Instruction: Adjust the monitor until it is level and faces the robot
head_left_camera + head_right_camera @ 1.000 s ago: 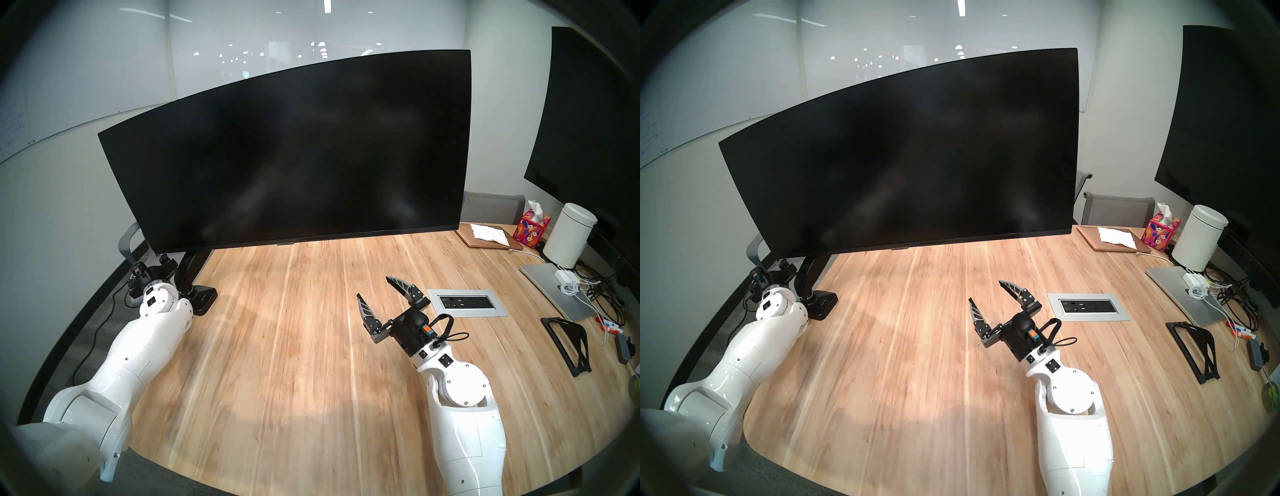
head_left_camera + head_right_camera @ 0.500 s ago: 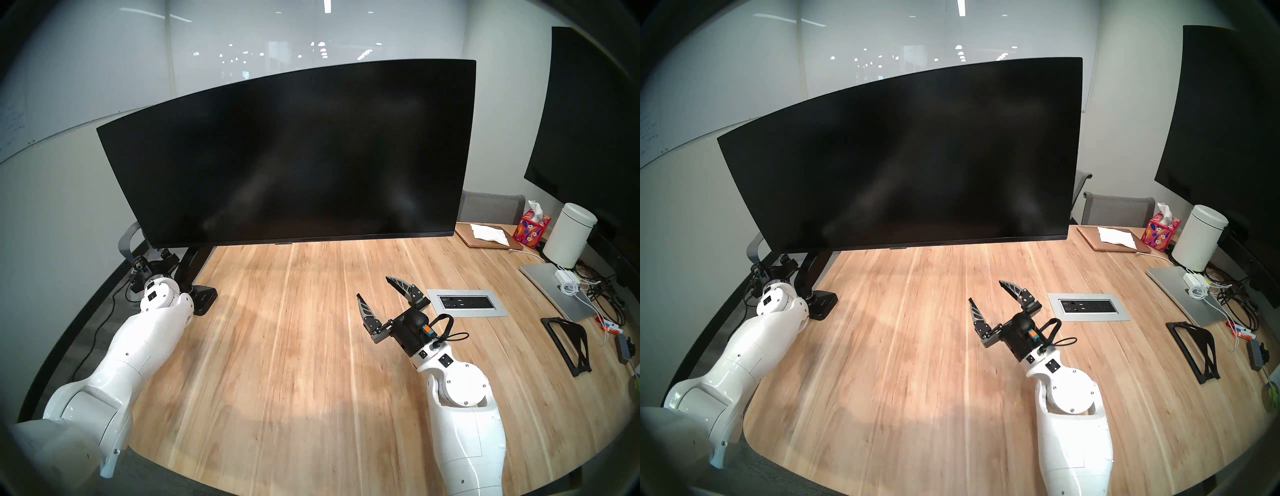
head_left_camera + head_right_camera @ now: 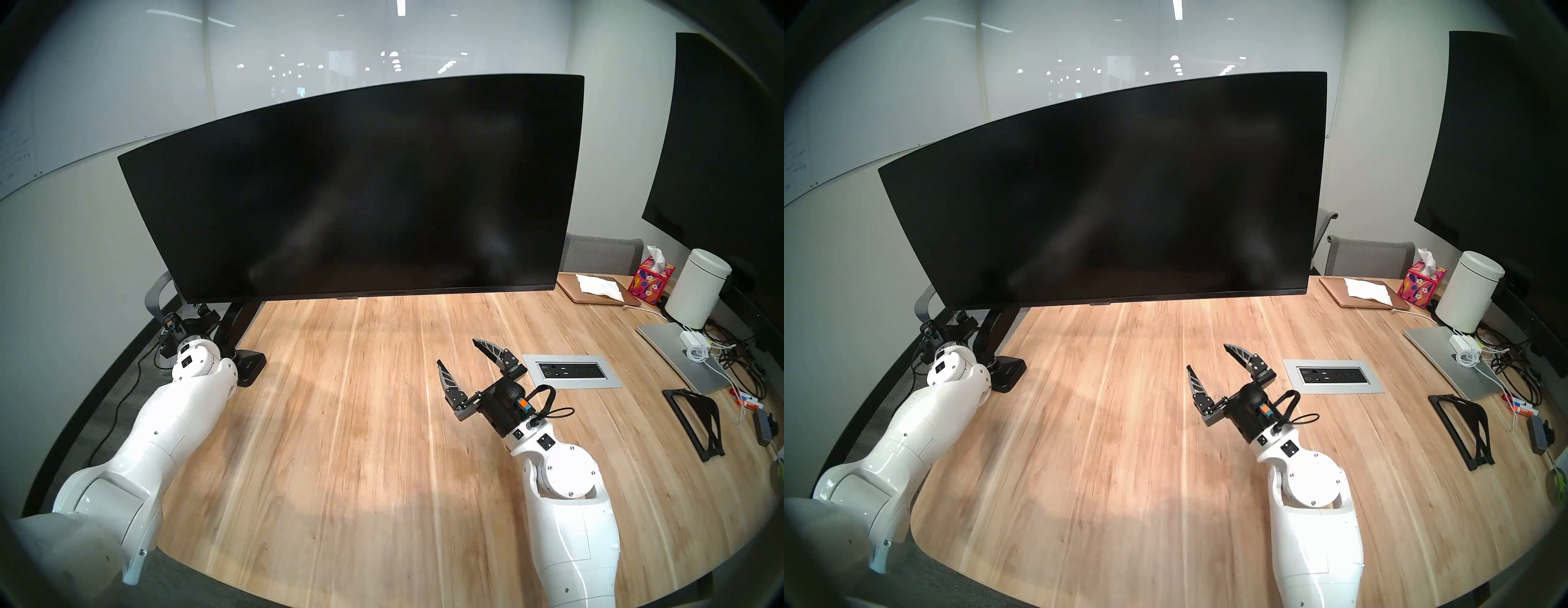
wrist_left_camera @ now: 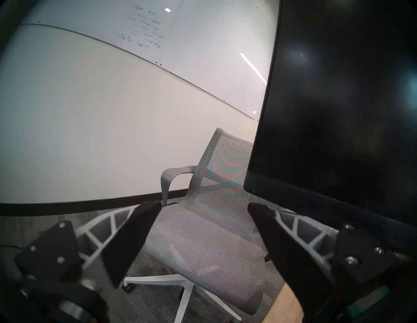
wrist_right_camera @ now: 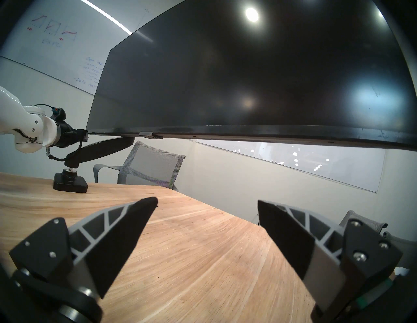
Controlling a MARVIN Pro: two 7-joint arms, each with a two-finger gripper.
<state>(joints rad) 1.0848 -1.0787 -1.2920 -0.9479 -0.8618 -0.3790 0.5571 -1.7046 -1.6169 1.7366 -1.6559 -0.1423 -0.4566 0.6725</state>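
The monitor [image 3: 360, 191] is a wide curved black screen on a black arm [image 3: 237, 322] with a flat base [image 3: 250, 366]. It hangs over the far left of the wooden table [image 3: 339, 446]. Its bottom edge runs almost level, the right end slightly higher. My left gripper [image 4: 204, 205] is open and empty, just under the monitor's lower left corner [image 4: 248, 189], with one fingertip [image 4: 257, 208] right below that corner. My right gripper [image 3: 457, 351] is open and empty, low over the table in front of the monitor's right half [image 5: 248, 79] and well clear of it.
A larger flat black screen [image 3: 721, 148] stands at the far right. Before it are a white canister [image 3: 700, 293], a tissue box [image 3: 651, 280], a silver laptop [image 3: 679, 356], cables and a black stand [image 3: 695, 420]. A power panel [image 3: 570, 371] is set in the table. A grey mesh chair [image 4: 203, 225] stands behind the left edge.
The monitor has turned clockwise: its right end dropped and its lower left corner rose a little, mostly in the first half second. My left gripper rose slightly with it. The right arm has not moved.
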